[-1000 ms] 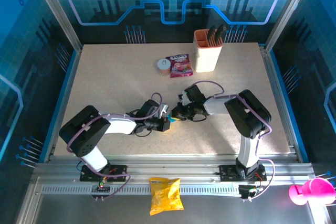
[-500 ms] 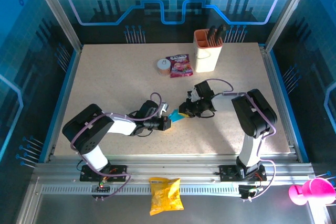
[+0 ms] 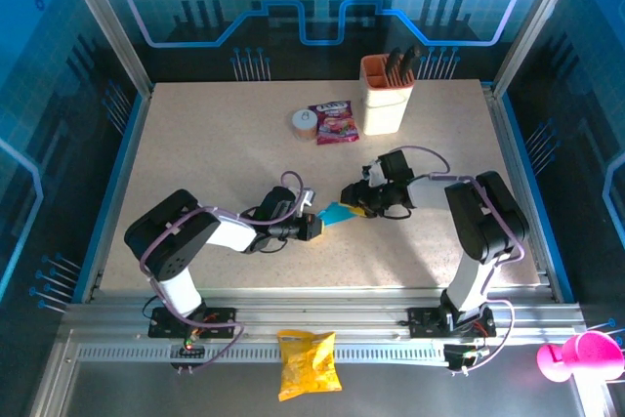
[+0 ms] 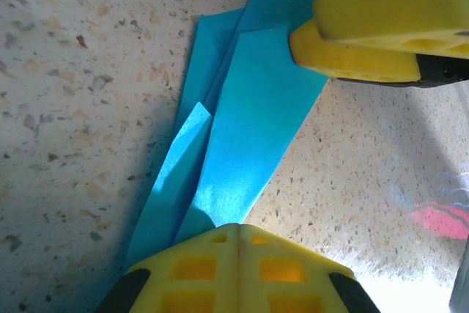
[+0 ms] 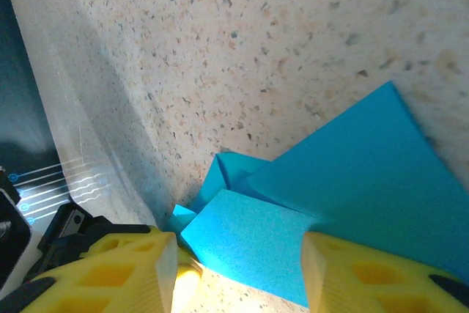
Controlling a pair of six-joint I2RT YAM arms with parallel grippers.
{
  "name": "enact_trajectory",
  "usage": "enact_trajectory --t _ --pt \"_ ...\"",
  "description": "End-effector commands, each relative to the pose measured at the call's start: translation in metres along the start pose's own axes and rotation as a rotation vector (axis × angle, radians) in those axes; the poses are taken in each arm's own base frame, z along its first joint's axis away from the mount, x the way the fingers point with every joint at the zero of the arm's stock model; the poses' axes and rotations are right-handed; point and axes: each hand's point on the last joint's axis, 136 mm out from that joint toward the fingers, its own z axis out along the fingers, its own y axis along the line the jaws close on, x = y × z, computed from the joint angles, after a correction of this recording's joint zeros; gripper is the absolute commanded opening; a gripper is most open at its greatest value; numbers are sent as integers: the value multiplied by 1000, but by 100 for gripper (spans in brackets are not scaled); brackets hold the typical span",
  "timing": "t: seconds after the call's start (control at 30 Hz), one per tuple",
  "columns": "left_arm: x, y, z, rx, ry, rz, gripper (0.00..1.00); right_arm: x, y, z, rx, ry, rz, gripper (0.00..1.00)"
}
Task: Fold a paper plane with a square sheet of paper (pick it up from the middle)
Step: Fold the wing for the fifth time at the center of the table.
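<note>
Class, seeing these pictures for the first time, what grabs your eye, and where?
The folded cyan-blue paper lies mid-table between the grippers. The left gripper is shut on one end, and the right gripper stands open at the other. A yellow snack bag lies by the near rail.

Left fingers (image 4: pixel 198 273) pressed together; right fingers (image 5: pixel 110 269) parted; arms low, facing inward.

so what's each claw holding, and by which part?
Left claw is shut on one narrow end of the folded cyan paper. Right claw is open at the other end, holding nothing.
</note>
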Motion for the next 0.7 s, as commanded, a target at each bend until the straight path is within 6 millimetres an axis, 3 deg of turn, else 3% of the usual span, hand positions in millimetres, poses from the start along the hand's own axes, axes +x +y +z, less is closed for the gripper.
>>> enact_trajectory --t 0.0,0.67 --pt "78 70 -8 -242 226 -130 0 -6 -24 -11 71 -54 23 51" --pt "78 72 -7 -249 221 -143 0 -28 -82 -65 140 -224 220 54"
